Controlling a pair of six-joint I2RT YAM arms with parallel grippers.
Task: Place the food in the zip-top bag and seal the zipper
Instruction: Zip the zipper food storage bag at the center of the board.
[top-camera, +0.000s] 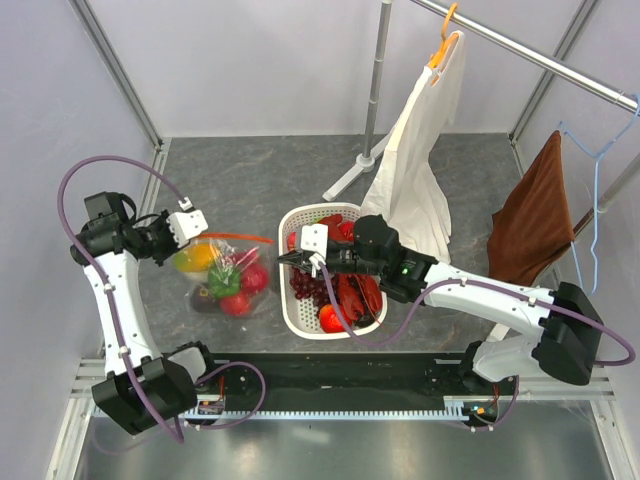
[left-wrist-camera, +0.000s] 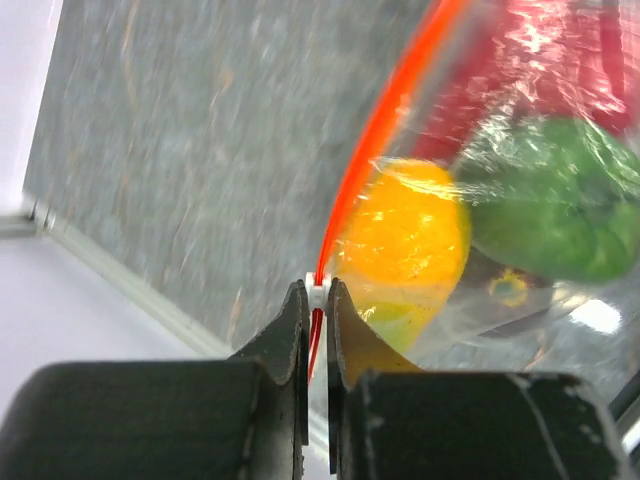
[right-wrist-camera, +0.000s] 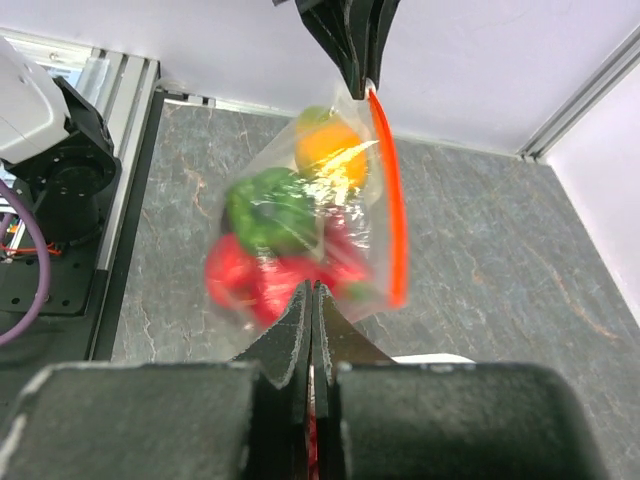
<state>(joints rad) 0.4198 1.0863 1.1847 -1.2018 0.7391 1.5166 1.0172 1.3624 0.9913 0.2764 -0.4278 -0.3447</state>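
1. We see the left pincer (left-wrist-camera: 317, 298) nearly closed, pinching one end of the zipper (left-wrist-camera: 375, 130).
2. The zip-top bag (right-wrist-camera: 300, 230) is between the two arms, just left of the white basket (top-camera: 290, 312) on the grey surface (top-camera: 250, 170).
3. Inside it we make out a yellow piece (left-wrist-camera: 405, 235), a green pepper (left-wrist-camera: 545, 200) and a red fruit (right-wrist-camera: 232, 275).
4. The right pincer (right-wrist-camera: 313, 292) is fully closed just short of the bag's near edge; it does not hold the film.
5. Grapes (top-camera: 303, 288) and a lobster (top-camera: 355, 295) lie in the basket.

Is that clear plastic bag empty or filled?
Filled: the zip-top bag holds an orange-yellow fruit, a green pepper and red fruits.
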